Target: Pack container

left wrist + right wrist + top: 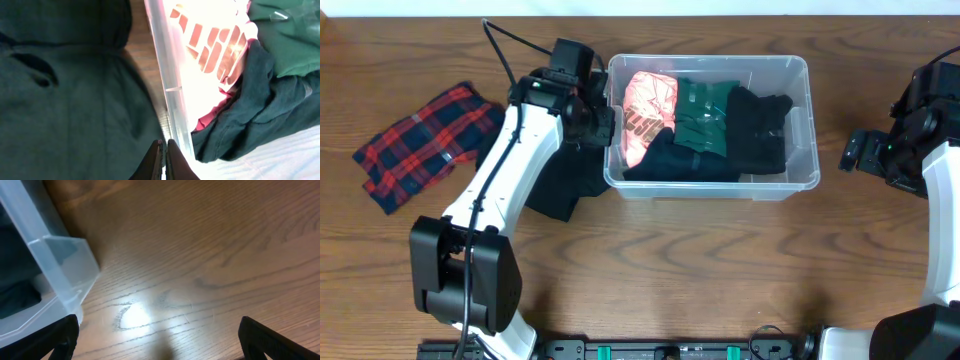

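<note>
Wood-grain desk [670, 260], brown, with glare on it in the right wrist view.

Container [720, 190]: clear plastic bin, rectangular, with rounded rim and see-through walls. It sits at the desk's centre, toward the far edge, long side left to right. A moulded corner notch shows in the right wrist view.

Contents, left to right: pink shirt [650, 110] with red lettering, green garment [705, 115], black garment [760, 130]. A dark teal garment [670, 160] lies along the front wall, partly over the pink shirt.

Outside: dark cloth [560, 185] on the desk, touching the container's left wall. Plaid cloth [425, 145], red and blue, lies right beside it at far left.

Left end effector [163, 150]: fingers pressed together, nothing visible between them, just outside the container's left wall and above the dark cloth.

Right end effector [165, 345]: fingers wide apart and empty, over bare desk just right of the container.
</note>
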Available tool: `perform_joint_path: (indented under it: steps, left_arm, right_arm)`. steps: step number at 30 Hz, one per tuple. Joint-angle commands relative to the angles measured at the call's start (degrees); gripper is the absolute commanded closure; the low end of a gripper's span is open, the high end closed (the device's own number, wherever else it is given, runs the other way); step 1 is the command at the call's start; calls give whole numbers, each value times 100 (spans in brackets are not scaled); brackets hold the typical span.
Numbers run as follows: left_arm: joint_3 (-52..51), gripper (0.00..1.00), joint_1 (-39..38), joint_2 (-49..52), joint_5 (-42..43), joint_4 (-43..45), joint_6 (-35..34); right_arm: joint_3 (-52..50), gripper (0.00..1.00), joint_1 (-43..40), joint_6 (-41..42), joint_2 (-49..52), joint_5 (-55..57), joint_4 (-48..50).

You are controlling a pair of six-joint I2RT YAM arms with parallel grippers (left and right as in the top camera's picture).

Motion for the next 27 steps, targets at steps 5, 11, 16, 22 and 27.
perform_joint_path:
  steps: [5, 11, 16, 22, 27]
  left_arm:
    - [39, 94, -243, 66, 101, 11, -57]
    - [42, 94, -107, 63, -756, 26, -57]
    - [81, 93, 251, 26, -1478, 22, 35]
    - [166, 77, 1032, -92, -1902, 297, 258]
    - [162, 35, 1685, -44, -1906, 457, 623]
  right_arm:
    - [57, 1, -15, 59, -57, 76, 2]
    - [57, 1, -15, 59, -57, 76, 2]
    - [57, 1, -15, 59, -57, 76, 2]
    - [57, 1, -15, 61, -57, 76, 2]
    - [57, 1, -15, 61, -57, 76, 2]
